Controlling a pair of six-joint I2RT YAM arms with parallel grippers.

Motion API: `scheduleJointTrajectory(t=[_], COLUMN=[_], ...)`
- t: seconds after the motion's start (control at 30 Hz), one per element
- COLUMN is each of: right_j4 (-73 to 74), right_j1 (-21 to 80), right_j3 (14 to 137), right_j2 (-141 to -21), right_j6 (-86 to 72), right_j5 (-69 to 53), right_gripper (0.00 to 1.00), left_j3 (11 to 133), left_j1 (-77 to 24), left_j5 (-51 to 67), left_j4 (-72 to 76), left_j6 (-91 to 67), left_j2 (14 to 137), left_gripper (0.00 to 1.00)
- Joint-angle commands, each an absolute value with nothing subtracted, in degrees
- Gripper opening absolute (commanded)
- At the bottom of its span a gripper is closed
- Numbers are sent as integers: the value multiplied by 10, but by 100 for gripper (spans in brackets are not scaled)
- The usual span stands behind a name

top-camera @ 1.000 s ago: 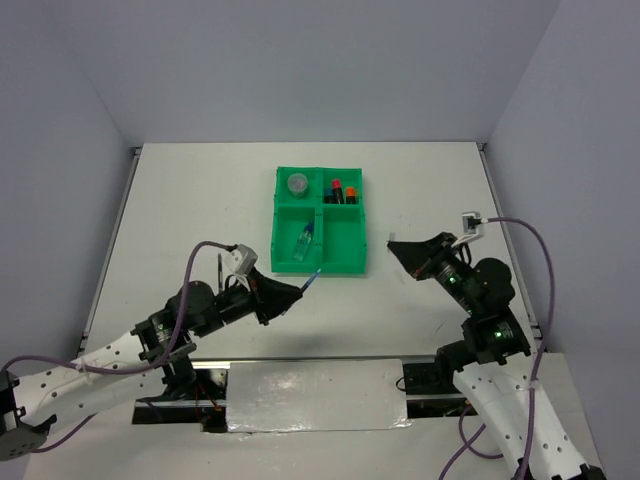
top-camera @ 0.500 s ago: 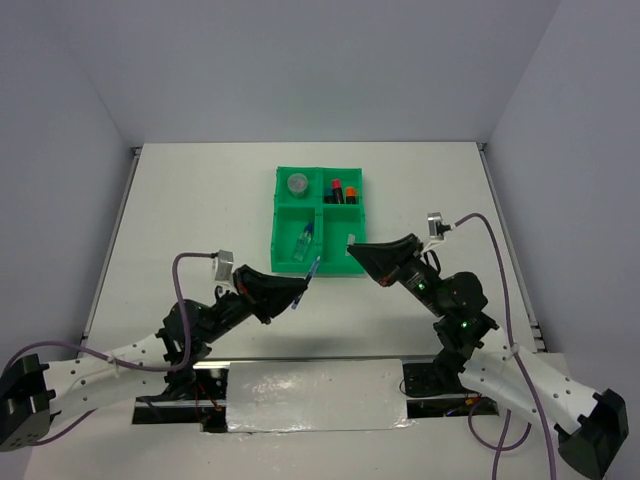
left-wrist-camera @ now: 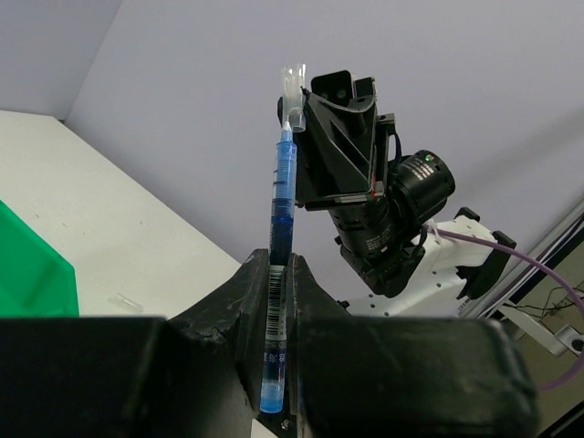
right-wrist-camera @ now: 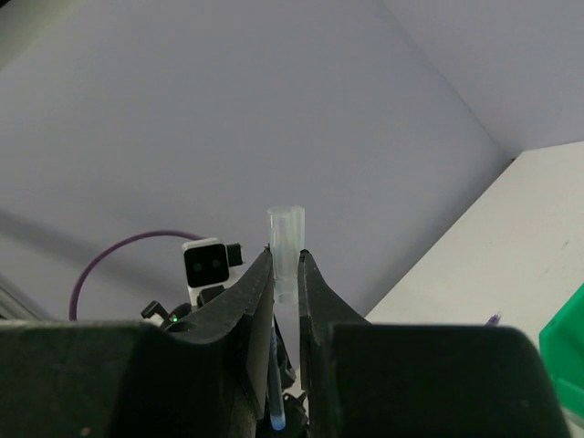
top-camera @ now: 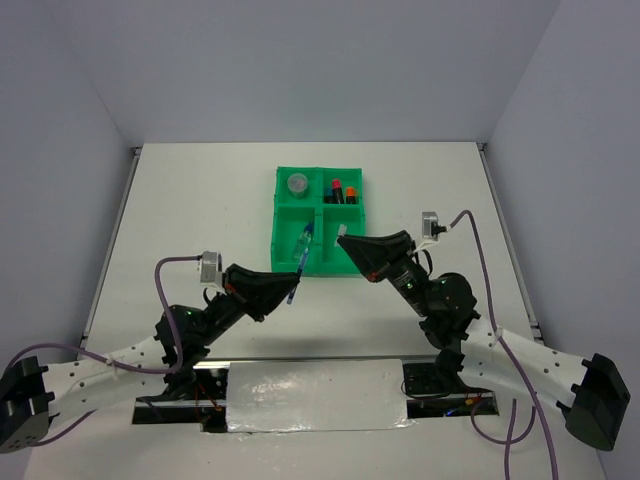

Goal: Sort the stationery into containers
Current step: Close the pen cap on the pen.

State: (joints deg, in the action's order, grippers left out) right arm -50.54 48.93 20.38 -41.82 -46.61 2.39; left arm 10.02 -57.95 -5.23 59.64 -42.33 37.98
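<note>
My left gripper (top-camera: 288, 283) is shut on a thin blue pen (top-camera: 296, 272), held in the air just near of the green four-compartment tray (top-camera: 276, 215). In the left wrist view the pen (left-wrist-camera: 283, 210) stands up out of the jaws (left-wrist-camera: 278, 266). My right gripper (top-camera: 345, 236) is shut on a small clear cap (right-wrist-camera: 285, 239), which is still apart from the pen's tip (left-wrist-camera: 292, 87). The cap is not yet seated. The tray holds a grey disc (top-camera: 297, 184), red-capped markers (top-camera: 342, 190) and a small bottle (top-camera: 303, 242).
The tray's near-right compartment (top-camera: 345, 258) lies partly under my right gripper. Grey walls close the table (top-camera: 200, 200) on three sides. The two grippers face each other tip to tip above the tray's near edge.
My right gripper has swung left with the clear cap, over the tray's near right. My left gripper has raised the pen and shifted slightly left, but pen tip and cap are still apart.
</note>
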Motion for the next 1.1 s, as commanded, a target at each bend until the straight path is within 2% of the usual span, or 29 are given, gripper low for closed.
scheduleJointTrajectory(t=[0.0,0.17,0.27,0.6,1.07], right_j4=[-522,-504,-505,-438,-519], right_j1=[529,578,584,595,595], right_j3=[240,262,265,309,276], right_j2=[-427,-439,-446,-471,-480], right_j6=[-459,-434,-437,-410,-386], right_j5=[112,194,204,182,139], right_gripper=[0,0,0,0,0], left_j3=[106,118,127,139,159], left_j1=[-583,-583,-583,-583,-583], left_j5=[-44,-26,-14,-1,13], left_j4=[668,693,693,689,658], left_j6=[-424,-423,-424,-423,-433], left_j2=[395,419,435,448,451], left_gripper=[0,0,0,0,0])
